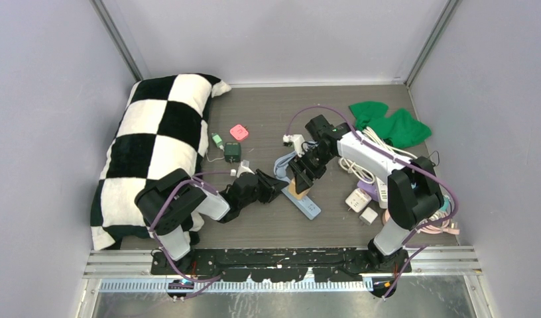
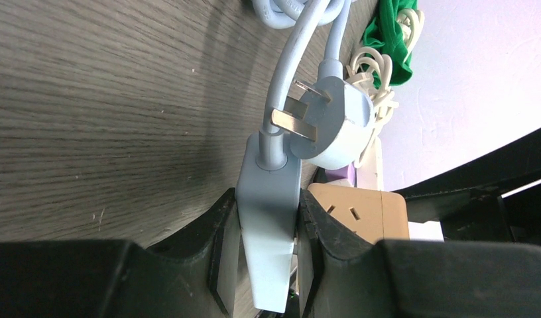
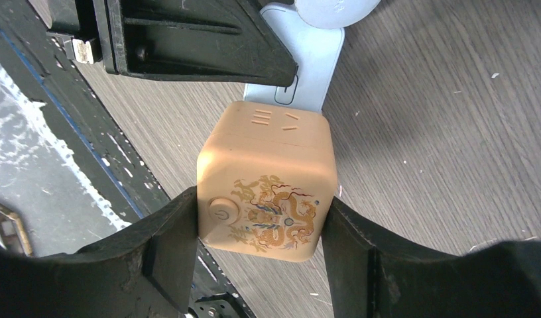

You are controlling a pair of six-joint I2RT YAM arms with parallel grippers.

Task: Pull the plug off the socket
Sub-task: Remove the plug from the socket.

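Pinches the blue strip's [image 2: 268, 192] end in the left gripper [image 2: 266, 262]. Clamps the tan plug [image 3: 264, 179], apparently seated on the strip, in the right gripper [image 3: 258, 258]. Risks dragging the strip along if the left hold slips on smooth plastic. Risks jamming the prongs if pulled askew.

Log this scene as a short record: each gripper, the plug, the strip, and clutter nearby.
left gripper: shut on blue power strip
right gripper: shut on tan cube plug
tan cube plug: against the strip's face, not yet pulled clear
cord plug: unplugged, prongs bare
nearby: checkered pillow, green cloth
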